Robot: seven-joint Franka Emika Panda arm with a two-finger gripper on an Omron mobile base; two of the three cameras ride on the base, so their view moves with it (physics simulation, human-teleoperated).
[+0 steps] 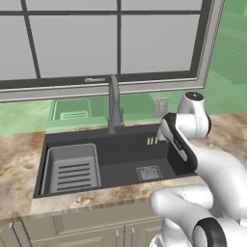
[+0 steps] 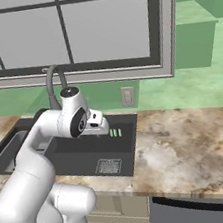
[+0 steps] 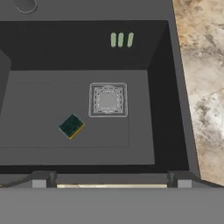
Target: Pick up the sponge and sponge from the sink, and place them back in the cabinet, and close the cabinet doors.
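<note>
One sponge (image 3: 71, 126), dark green on a yellow base, lies flat on the floor of the black sink (image 3: 65, 48), just left of and below the square drain (image 3: 108, 99) in the hand view. My gripper (image 3: 111, 183) hangs above the basin, open wide, with nothing between its fingertips (image 3: 39, 181). The sponge sits ahead of the left fingertip and apart from it. In the left base view my arm reaches over the right half of the sink (image 1: 125, 149). The other sponge is out of view; the cabinet and the cabinet doors show below the counter.
A grey slotted rack (image 1: 72, 169) fills the sink's left end, and the gooseneck faucet (image 1: 114, 103) rises behind the basin. Marbled counter (image 2: 189, 142) runs to the right of the sink (image 2: 89, 154). A window spans the wall behind.
</note>
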